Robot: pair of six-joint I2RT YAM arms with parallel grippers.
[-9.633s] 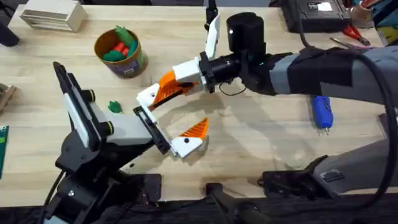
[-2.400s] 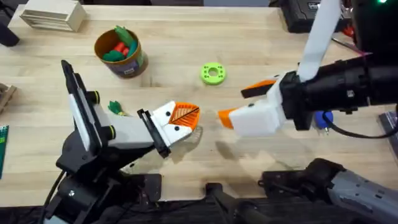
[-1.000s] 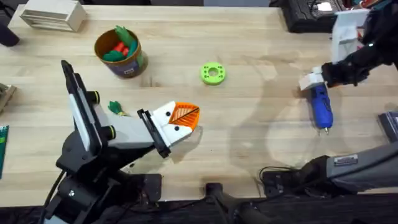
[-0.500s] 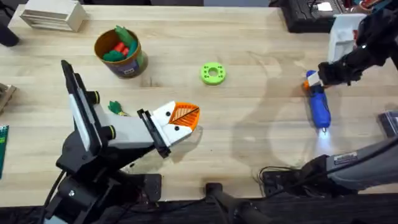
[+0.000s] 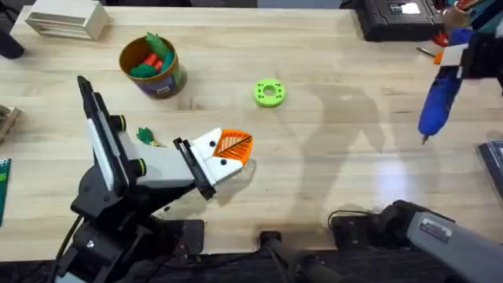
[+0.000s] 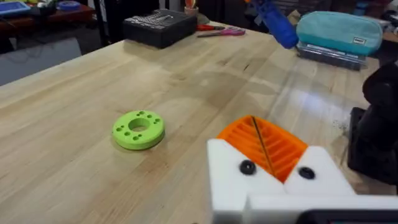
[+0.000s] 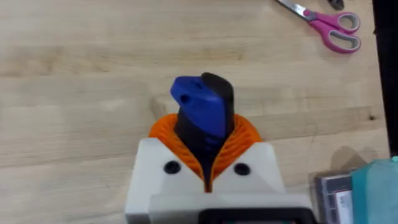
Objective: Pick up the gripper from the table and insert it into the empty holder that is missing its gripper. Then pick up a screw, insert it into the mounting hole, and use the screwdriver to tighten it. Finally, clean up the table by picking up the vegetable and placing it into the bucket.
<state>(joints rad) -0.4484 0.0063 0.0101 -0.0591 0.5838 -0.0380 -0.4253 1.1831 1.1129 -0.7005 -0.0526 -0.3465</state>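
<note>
Screwdriver lifted; tightening and cleanup left.
Overhead: my right end effector (image 5: pixel 456 49) grips the screwdriver (image 5: pixel 436 106), upper right; vegetable (image 5: pixel 145 135) on surface, left.
Left wrist: my left end effector (image 6: pixel 267 155) closed, pads mated.
Right wrist: pads clamp the handle.

overhead: looks down, forward | wrists: close over table (image 5: pixel 330 157)

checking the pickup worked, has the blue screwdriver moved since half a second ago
Yes. The screwdriver no longer lies on the table; it hangs tilted in the right gripper, lifted and shifted farther right, away from the green ring.
</note>
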